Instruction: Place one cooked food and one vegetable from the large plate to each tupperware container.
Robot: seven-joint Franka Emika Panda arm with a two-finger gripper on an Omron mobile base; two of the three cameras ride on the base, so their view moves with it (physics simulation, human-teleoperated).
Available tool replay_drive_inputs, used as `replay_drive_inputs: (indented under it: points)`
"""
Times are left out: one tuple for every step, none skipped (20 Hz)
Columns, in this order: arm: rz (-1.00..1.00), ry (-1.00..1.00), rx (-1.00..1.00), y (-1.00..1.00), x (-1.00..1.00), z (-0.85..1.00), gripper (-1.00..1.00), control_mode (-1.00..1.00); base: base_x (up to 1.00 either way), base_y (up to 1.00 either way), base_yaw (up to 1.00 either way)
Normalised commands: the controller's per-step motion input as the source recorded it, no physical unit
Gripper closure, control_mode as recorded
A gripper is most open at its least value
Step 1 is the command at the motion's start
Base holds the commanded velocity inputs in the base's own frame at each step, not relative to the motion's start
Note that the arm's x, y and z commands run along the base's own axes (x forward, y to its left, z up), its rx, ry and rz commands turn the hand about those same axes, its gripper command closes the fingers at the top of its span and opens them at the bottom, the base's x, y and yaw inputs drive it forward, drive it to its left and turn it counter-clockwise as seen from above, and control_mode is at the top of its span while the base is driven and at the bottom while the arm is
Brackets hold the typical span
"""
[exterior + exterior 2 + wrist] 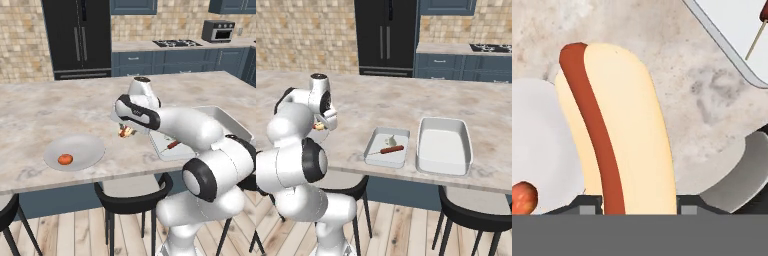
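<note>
In the left base view, the plate (75,151) is seen on the marble surface (50,110), at about eight o'clock from the tool (126,131). The tomato (65,159) lies on the plate's near left part. The hot dog (125,132) is held in the tool, above the surface, between the plate and the small tray (165,150). The sausage (173,145) on its stick lies in that tray, partly hidden by the arm. The large tray (231,125) stands beyond it at three o'clock.

In the right base view, the small tray (387,146) is seen with the sausage (391,149) lying across it and the pale lumpy piece (391,140) just behind the sausage. The large tray (444,145) stands just beside it at three o'clock. The tool (320,126) is mostly hidden behind the arm, at nine o'clock from the trays.

In the hand view, the hot dog (614,130) is gripped between the fingers (587,204), its bun upright in the picture. The plate (542,150) lies at nine o'clock, the tomato (523,197) at eight o'clock, and the small tray's corner (732,30) at one o'clock.
</note>
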Motion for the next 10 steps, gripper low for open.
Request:
replay_drive_inputs:
  points:
    - [0.0,0.12,0.0,-1.0,0.0,0.24,1.0,-1.0,0.0,0.0,0.0]
    - [0.0,0.14,0.0,-1.0,0.0,0.19,1.0,-1.0,0.0,0.0,0.0]
    - [0.0,0.13,0.0,-1.0,0.0,0.15,1.0,-1.0,0.0,0.0,0.0]
    - [0.0,0.13,0.0,-1.0,0.0,0.12,1.0,-1.0,0.0,0.0,0.0]
    - [0.0,0.11,0.0,-1.0,0.0,0.11,1.0,-1.0,0.0,0.0,0.0]
    - [0.0,0.13,0.0,-1.0,0.0,0.12,1.0,-1.0,0.0,0.0,0.0]
    - [0.0,0.13,0.0,-1.0,0.0,0.17,1.0,-1.0,0.0,0.0,0.0]
    - [0.0,0.11,0.0,-1.0,0.0,0.16,1.0,-1.0,0.0,0.0,0.0]
    - [0.0,0.11,0.0,-1.0,0.0,0.14,1.0,-1.0,0.0,0.0,0.0]
    - [0.0,0.1,0.0,-1.0,0.0,0.11,1.0,-1.0,0.0,0.0,0.0]
